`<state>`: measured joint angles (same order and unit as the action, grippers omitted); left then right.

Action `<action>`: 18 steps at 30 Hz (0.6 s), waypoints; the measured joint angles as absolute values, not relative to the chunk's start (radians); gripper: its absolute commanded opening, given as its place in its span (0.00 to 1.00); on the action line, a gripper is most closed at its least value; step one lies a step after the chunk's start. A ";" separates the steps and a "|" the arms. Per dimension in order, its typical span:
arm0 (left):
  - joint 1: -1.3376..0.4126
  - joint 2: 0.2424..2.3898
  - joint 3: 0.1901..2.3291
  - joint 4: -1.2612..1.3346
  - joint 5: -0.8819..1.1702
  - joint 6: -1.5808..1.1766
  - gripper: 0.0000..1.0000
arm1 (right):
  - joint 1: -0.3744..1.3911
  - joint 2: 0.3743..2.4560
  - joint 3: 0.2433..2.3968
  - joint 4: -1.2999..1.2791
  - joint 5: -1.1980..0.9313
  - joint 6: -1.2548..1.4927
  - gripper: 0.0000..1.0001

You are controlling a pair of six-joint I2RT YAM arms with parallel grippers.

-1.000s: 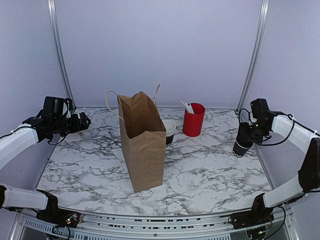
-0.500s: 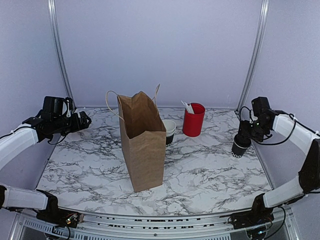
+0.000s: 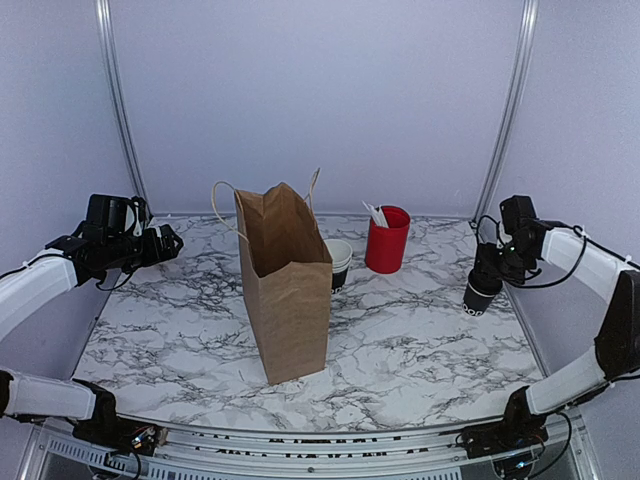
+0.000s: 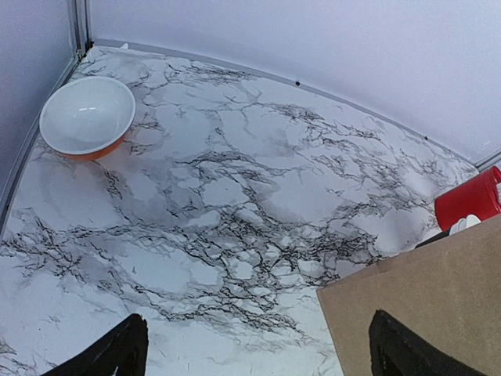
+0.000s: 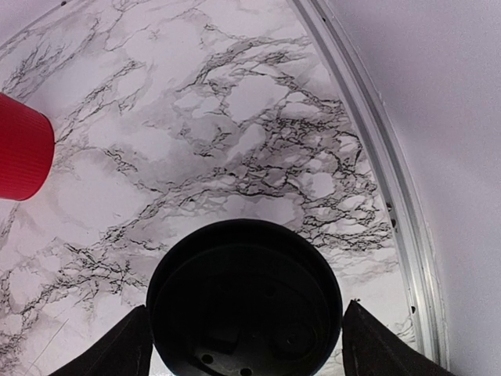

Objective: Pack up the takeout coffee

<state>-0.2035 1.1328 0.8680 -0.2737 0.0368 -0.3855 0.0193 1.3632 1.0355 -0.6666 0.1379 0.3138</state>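
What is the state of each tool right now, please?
Left tool: open, holding nothing.
Right tool: astride the small black paper cup with round black plastic lid; whether it grips cannot be told.

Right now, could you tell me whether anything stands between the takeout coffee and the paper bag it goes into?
Nothing visible does. Bare marble lies between the takeout coffee and the paper bag; the red cup and stacked cups sit farther back, off that line.
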 measured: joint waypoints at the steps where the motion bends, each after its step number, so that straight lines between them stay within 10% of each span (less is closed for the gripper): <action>1: -0.204 1.133 0.868 -0.274 0.037 -0.385 0.99 | 0.019 1.368 1.036 -0.665 0.138 0.313 0.81; 18: -0.204 1.133 0.868 -0.273 0.037 -0.386 0.99 | 0.019 1.395 1.011 -0.622 0.142 0.313 0.75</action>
